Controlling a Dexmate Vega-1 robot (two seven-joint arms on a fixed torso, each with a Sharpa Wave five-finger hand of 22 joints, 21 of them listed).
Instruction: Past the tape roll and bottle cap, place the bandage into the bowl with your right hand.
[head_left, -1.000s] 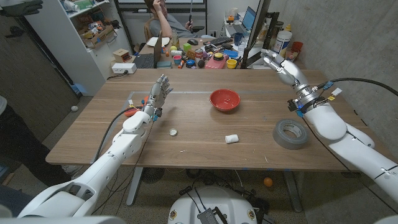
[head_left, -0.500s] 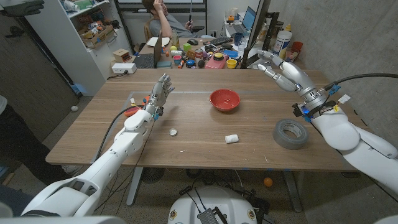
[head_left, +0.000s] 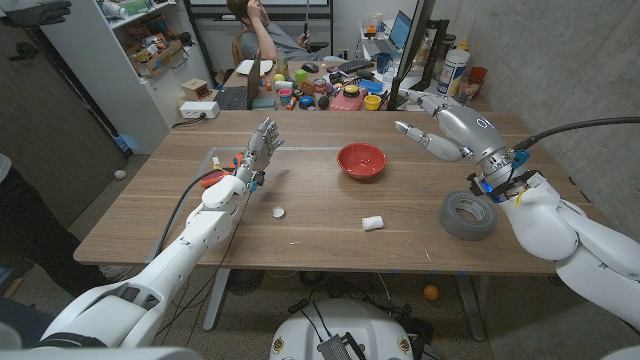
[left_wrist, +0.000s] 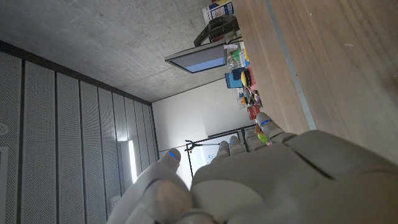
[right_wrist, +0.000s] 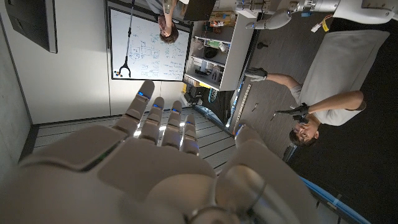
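The left hand (head_left: 260, 145) stood over the surface (head_left: 160, 215) toward its far left corner, fingers spread and pointing level toward the far edge, holding nothing. In the left wrist view the palm of that hand (left_wrist: 292, 180) showed with its fingers loosely extended and empty. A red and orange object sat on the surface just beside the left hand, near the far edge. The bottle cap (head_left: 279, 211), small and white, lay on the surface in front of the left hand, toward the near edge and apart from everything else. The red bowl (head_left: 361, 160) stood at the middle of the surface, closer to the far edge. The bandage (head_left: 373, 223), a small white roll, lay on the surface nearer the near edge than the bowl, well apart from it and untouched. The right hand (head_left: 437, 130) hung above the far right part of the surface, to the right of the bowl, fingers stretched out toward the left and gripping nothing. The right wrist view showed the palm of that hand (right_wrist: 155, 162), fingers apart and empty, with a person (right_wrist: 311, 118) in a white shirt beyond it. The tape roll (head_left: 467, 214), a broad grey ring, lay flat near the right edge of the surface, under the right forearm.
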